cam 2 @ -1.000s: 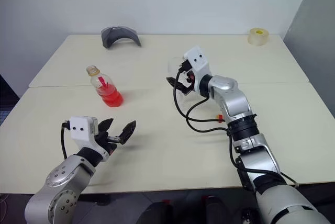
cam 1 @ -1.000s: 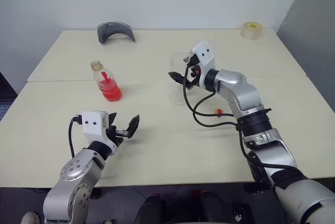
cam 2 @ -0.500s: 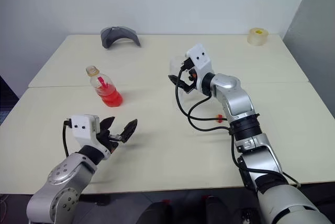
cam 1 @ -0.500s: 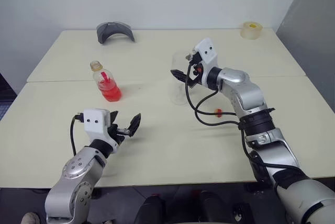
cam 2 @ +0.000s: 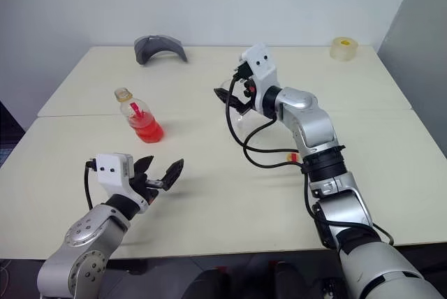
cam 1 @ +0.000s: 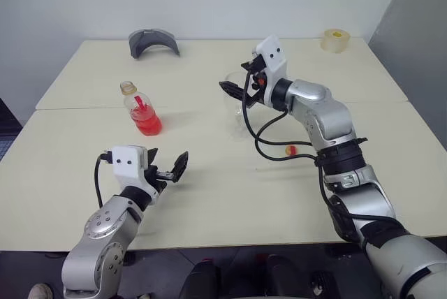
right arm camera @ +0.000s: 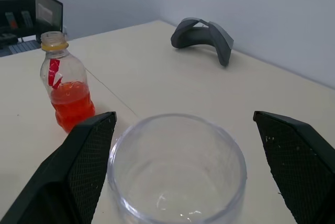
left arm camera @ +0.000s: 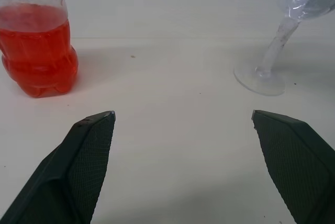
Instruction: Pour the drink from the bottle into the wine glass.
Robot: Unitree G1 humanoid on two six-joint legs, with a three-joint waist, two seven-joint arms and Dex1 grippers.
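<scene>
Right tool (cam 1: 234, 90) wide above wine glass (left arm camera: 282, 30), left tool (cam 1: 167, 170) wide near front edge, bottle (cam 1: 142, 110) well apart

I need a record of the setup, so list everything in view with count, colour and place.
bottle: one, clear, red drink low inside, cap off, left of table.
wine glass: one, clear, empty, upright at mid table.
cap: one, yellow and red, right of the glass.
grey curved piece: one, far edge.
tape roll: one, yellowish, far right corner.
left gripper: open, near edge.
right gripper: open, above the glass.
</scene>
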